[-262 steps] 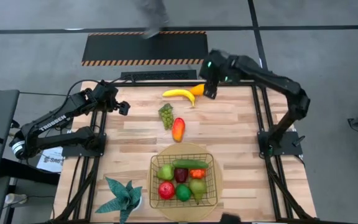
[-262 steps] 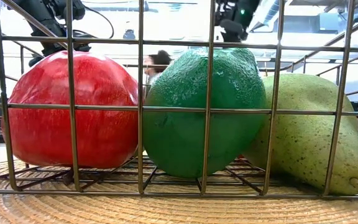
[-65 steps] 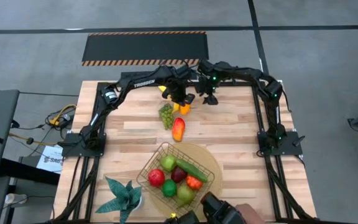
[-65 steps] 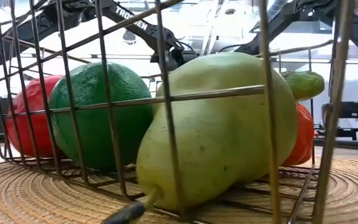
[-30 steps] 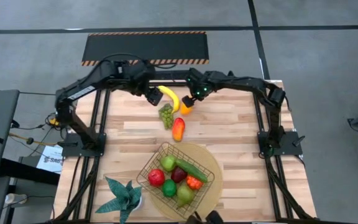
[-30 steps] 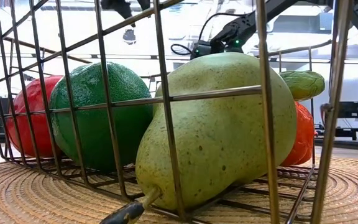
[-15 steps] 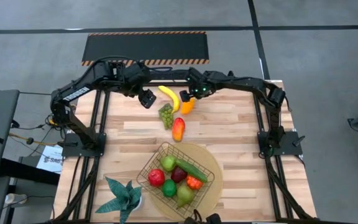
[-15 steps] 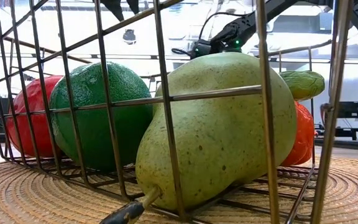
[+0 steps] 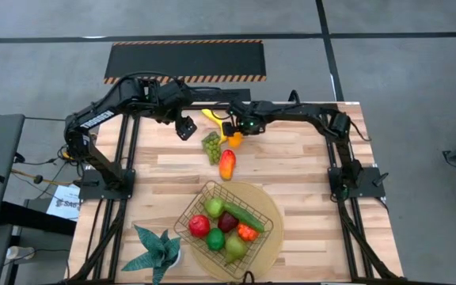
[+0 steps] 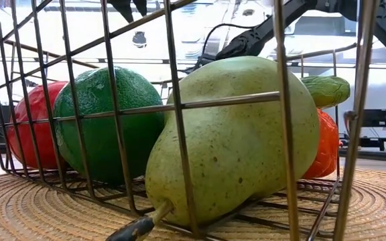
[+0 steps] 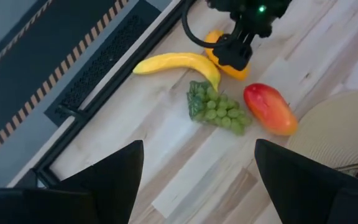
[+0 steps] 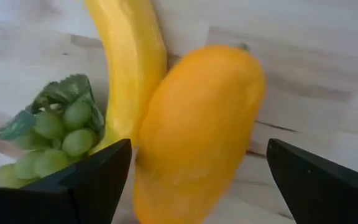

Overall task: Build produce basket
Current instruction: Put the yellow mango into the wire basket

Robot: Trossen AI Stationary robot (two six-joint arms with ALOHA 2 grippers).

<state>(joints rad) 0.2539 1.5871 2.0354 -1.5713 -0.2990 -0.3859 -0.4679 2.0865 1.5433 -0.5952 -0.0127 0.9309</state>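
On the far middle of the table lie a yellow banana [image 9: 211,117], green grapes [image 9: 211,147], a red-orange mango [image 9: 227,164] and an orange-yellow fruit [image 12: 197,124] that rests against the banana [image 12: 129,68]. My right gripper [image 12: 199,149] is open, low over the orange-yellow fruit [image 9: 235,140], one finger on either side of it. My left gripper [image 9: 184,127] hangs open above the table, left of the banana, with nothing between its fingers. The wire basket [image 9: 191,212] near the front holds a pear [image 10: 233,140], a lime [image 10: 106,124], apples, a cucumber [image 9: 244,214] and more.
The basket stands turned askew on a round tan mat [image 9: 274,207]. A teal leafy plant [image 9: 157,249] stands at the near left corner. Bare wood lies to the left and right of the loose fruit.
My right gripper has sunk and shifted toward the table's left and near side, rolling its wrist, until its fingers straddle the orange-yellow fruit. The banana, the orange-yellow fruit and the basket with its fruit have shifted.
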